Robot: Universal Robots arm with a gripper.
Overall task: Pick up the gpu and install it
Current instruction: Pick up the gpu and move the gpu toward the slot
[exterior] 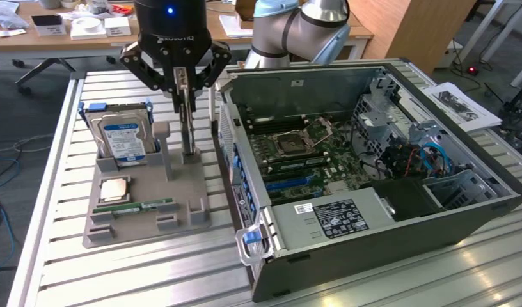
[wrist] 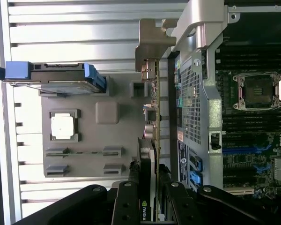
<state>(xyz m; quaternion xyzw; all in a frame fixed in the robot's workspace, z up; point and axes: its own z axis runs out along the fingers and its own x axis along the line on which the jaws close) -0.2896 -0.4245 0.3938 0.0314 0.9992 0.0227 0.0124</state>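
The gpu (exterior: 187, 121), a thin card on edge, stands upright at the back right of the grey holder (exterior: 141, 220). Its lower edge is at the holder's slot. My gripper (exterior: 183, 83) comes down on it from above, its black fingers (exterior: 201, 73) closed against the card's two faces. In the wrist view the gpu (wrist: 152, 117) runs edge-on away from my gripper (wrist: 148, 190), and its silver end bracket (wrist: 150, 47) is at the far end. The fingers (wrist: 129, 197) press on both sides of it.
The open computer case (exterior: 491, 211) lies at the exterior view's right of the holder, motherboard (exterior: 304, 153) and blue slots (exterior: 286, 182) exposed. On the holder are a hard drive (exterior: 123, 137), a CPU (exterior: 114, 188) and a RAM stick (exterior: 146, 207). The case wall (wrist: 192, 98) is close beside the card.
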